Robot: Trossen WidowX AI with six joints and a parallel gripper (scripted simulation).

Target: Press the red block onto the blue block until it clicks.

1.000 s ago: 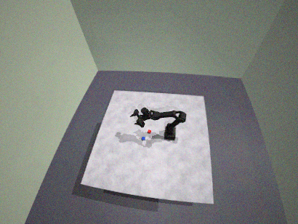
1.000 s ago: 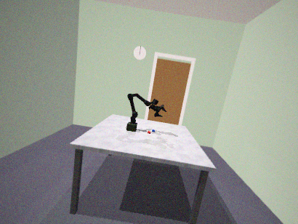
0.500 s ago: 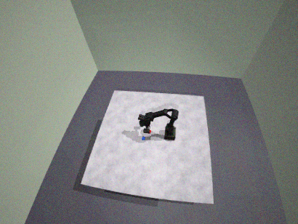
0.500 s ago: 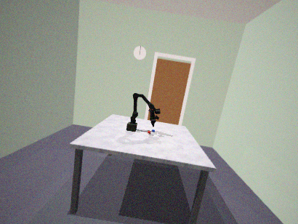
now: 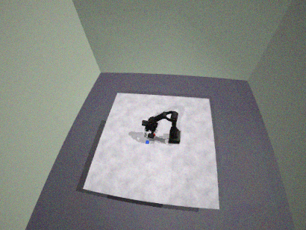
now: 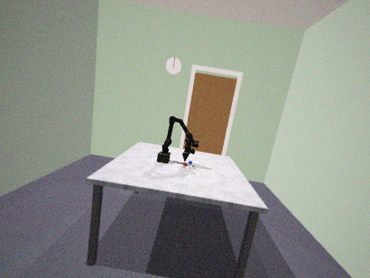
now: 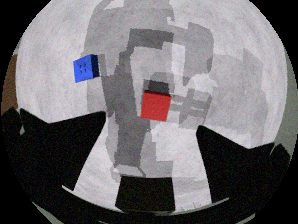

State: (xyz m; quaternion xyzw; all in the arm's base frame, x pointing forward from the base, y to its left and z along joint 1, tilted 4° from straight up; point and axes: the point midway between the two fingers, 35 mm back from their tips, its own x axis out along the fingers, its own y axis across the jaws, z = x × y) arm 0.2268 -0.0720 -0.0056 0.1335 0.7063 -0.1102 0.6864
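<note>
Jaws spread; wrist view alone shows studs on the blue block.

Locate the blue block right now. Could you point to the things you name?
Blue block (image 5: 147, 142) (image 6: 190, 162) (image 7: 85, 69): on the white tabletop (image 5: 179, 175) (image 6: 149, 180) (image 7: 45, 55); in the wrist view, upper left of the red block (image 6: 185, 164) (image 7: 155, 106), apart from it.

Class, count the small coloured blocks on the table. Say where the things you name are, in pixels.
2: a red block (image 5: 154, 134) (image 6: 185, 164) (image 7: 156, 106) below the open black tool (image 5: 150, 135) (image 6: 185, 159) (image 7: 152, 123); a blue block (image 5: 147, 142) (image 6: 190, 162) (image 7: 85, 69) apart from it.
</note>
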